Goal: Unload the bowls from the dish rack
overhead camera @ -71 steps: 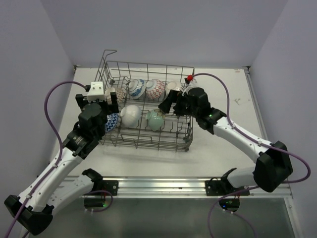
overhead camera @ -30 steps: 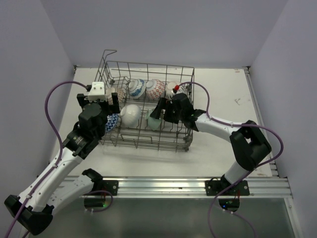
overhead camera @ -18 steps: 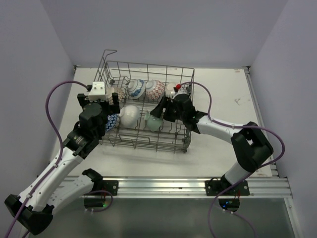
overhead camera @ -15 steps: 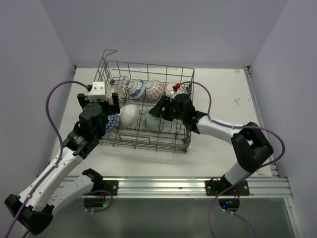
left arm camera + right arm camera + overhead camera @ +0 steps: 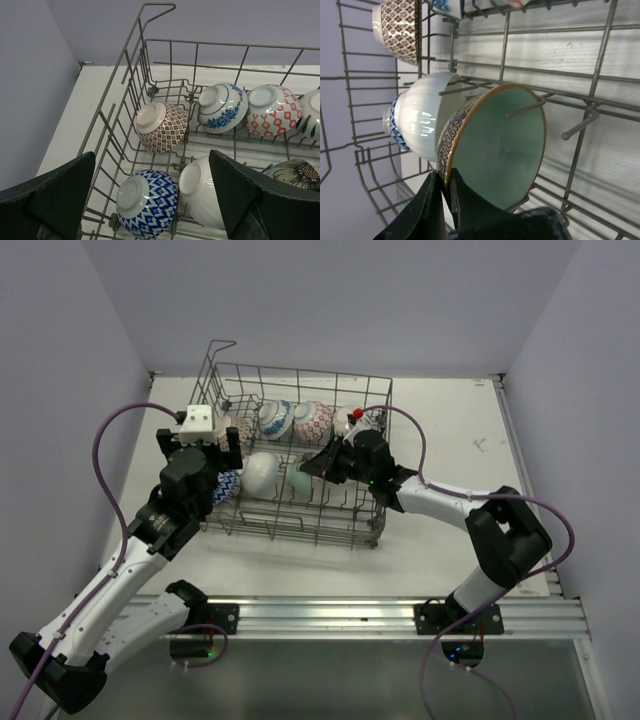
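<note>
The grey wire dish rack [image 5: 300, 371] holds several bowls tipped on their sides. My right gripper [image 5: 442, 180] is shut on the rim of the pale green bowl [image 5: 500, 145], one finger inside it and one on its dark speckled outside. From above, that gripper [image 5: 315, 468] reaches in over the rack's right side to the green bowl [image 5: 300, 480]. My left gripper [image 5: 152, 160] hangs open above the blue-and-white bowl [image 5: 147, 197] and the white bowl [image 5: 205, 195], touching neither. The left gripper [image 5: 198, 440] is at the rack's left end.
The back row holds a brown-patterned bowl [image 5: 160, 127], a blue flower bowl [image 5: 222, 107] and a red-patterned bowl [image 5: 272, 110]. Upright tines [image 5: 525, 107] poke across the green bowl's mouth. The rack stands on a white table [image 5: 460, 440] between lilac walls.
My right gripper has pushed left into the rack and its fingers have closed on the green bowl's rim. The left arm has not moved.
</note>
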{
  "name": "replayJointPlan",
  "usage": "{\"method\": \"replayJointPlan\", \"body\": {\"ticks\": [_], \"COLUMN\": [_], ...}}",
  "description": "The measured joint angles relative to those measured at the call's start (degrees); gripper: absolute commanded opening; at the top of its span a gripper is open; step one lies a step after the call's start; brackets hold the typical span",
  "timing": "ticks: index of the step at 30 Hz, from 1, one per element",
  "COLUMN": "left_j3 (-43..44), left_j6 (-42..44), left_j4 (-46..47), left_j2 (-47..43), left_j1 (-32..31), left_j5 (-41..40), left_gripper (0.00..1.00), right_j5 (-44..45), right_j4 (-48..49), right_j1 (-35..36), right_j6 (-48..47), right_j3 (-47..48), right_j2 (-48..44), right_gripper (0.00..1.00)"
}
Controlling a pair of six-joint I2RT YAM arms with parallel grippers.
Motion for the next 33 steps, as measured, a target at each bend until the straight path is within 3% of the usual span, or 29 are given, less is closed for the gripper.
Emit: {"method": "replayJointPlan", "body": {"ticks": [4,14,29,33], "left_j3": [0.0,-0.5,-0.7,-0.7], "left_j6": [0.0,0.0,0.0,0.0], "left_j4": [0.0,0.0,0.0,0.0], "left_j2": [0.0,0.2,0.3,0.3], "left_j1": [0.0,0.0,0.0,0.0], "left_j5": [0.0,0.0,0.0,0.0], "left_gripper": [1.00,1.00,1.00,1.00], "right_j5": [-1.4,-3.1,-5.0,-6.8], "right_j4": [3.2,9.3,7.6,12.1], "right_j1": [0.3,0.0,-0.2,-0.1], "right_j6": [1.5,3.4,-1.0,-1.0], "right_j3": [-1.0,-2.8,-1.1,-0.9], "right_j2": [0.0,0.5,-0.5,-3.0], "right_gripper": [0.00,0.00,0.00,0.00]}}
